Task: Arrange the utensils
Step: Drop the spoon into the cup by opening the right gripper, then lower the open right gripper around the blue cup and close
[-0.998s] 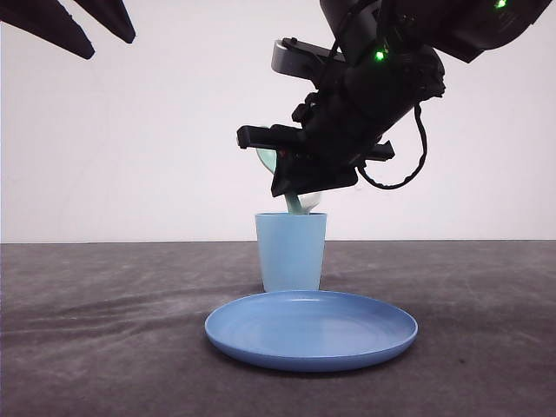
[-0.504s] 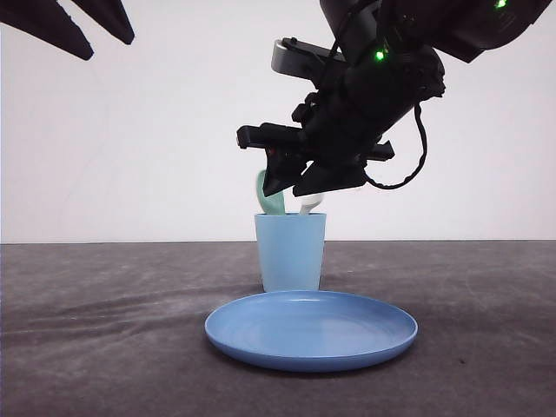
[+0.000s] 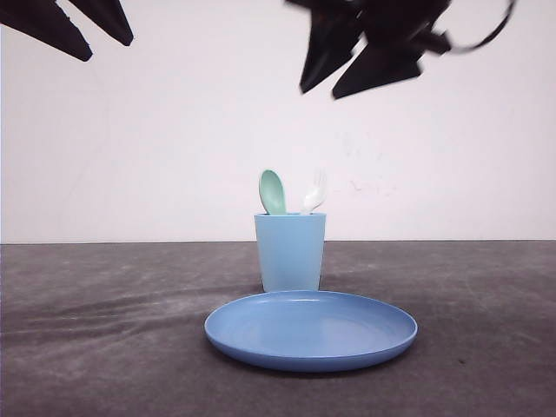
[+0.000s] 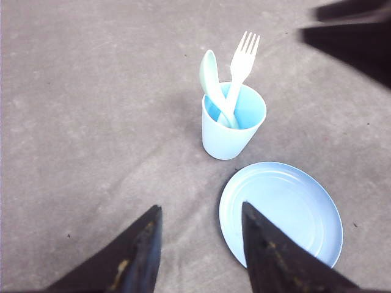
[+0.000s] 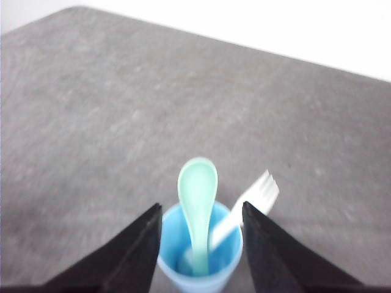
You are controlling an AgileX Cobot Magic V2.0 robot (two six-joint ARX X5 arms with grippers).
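A light blue cup (image 3: 291, 252) is shown upright on the grey desk (image 3: 104, 330), with a round blue plate (image 3: 311, 330) lying just beside it on the near side; in the front view the plate's far rim overlaps the cup's base, so contact between them cannot be told. A plain white wall (image 3: 174, 130) is seen behind the desk. No writing, brand or label can be read on any item.

The mint-green spoon (image 3: 273, 192) and the white fork (image 3: 314, 193) are held in the cup, handles down, bowl and tines projecting above the rim. In the left wrist view the spoon (image 4: 211, 82) and the fork (image 4: 239, 70) are seen crossed inside the cup (image 4: 232, 125), each leaning on the rim, with the plate (image 4: 281, 213) alongside.

The right tool (image 3: 347, 74) is shown high above the cup and to its right, well apart from both utensils, its fingers spread and nothing held; it is motion-blurred. In the right wrist view the spoon (image 5: 197, 210), fork (image 5: 247, 207) and cup (image 5: 198, 250) are framed between its parted fingers (image 5: 131, 256), below them and untouched.

The left tool (image 3: 82, 30) is shown far up and to the left of the cup, well apart from it, fingers likewise parted and empty. Nothing is interposed between either tool and the cup.
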